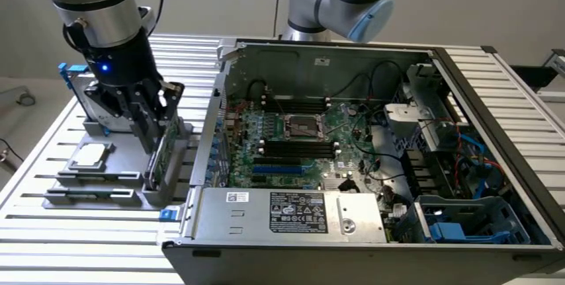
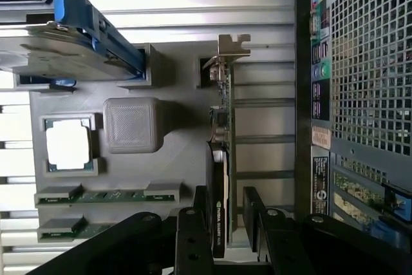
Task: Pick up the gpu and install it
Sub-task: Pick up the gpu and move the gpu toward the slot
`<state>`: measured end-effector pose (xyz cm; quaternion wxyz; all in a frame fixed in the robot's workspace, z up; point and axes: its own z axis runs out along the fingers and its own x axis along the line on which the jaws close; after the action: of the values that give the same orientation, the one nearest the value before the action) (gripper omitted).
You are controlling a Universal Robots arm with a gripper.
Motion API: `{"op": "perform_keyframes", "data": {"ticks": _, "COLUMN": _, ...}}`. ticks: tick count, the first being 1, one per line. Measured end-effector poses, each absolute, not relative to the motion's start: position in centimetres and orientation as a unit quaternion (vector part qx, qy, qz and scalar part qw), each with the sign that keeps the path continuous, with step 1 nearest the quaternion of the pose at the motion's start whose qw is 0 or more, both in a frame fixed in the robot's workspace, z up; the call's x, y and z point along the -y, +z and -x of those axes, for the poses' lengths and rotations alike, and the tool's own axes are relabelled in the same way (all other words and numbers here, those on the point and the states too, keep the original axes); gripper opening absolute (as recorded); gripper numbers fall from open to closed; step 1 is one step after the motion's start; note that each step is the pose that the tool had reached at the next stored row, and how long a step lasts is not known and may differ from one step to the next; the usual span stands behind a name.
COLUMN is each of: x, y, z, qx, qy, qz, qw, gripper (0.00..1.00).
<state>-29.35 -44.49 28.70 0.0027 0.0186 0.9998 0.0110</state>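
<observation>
The gpu (image 2: 222, 152) stands on edge in a slot of the grey holder (image 2: 174, 152), its silver end bracket (image 2: 228, 46) at the far end and its black shroud facing one side. In the exterior view the gpu (image 1: 161, 159) shows as a thin green board at the holder's right edge, next to the computer case. My gripper (image 2: 223, 223) is lowered over it, one black finger (image 2: 193, 230) on each side of the card. The gripper (image 1: 152, 133) is open, with a small gap left between the card and one finger.
On the holder also sit a silver hard drive with blue rails (image 2: 71, 49), a small square chip (image 2: 67, 145) and two memory sticks (image 2: 106, 194). The open computer case (image 1: 494, 133) with its motherboard (image 1: 296, 143) lies close on the exterior view's right.
</observation>
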Motion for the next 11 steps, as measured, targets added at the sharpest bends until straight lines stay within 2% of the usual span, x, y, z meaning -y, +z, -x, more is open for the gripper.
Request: {"op": "perform_keyframes", "data": {"ticks": 11, "x": 44.5, "y": 26.7, "z": 29.2, "qx": -1.000, "qy": 0.011, "qz": -0.019, "qw": 0.003, "gripper": 0.36}}
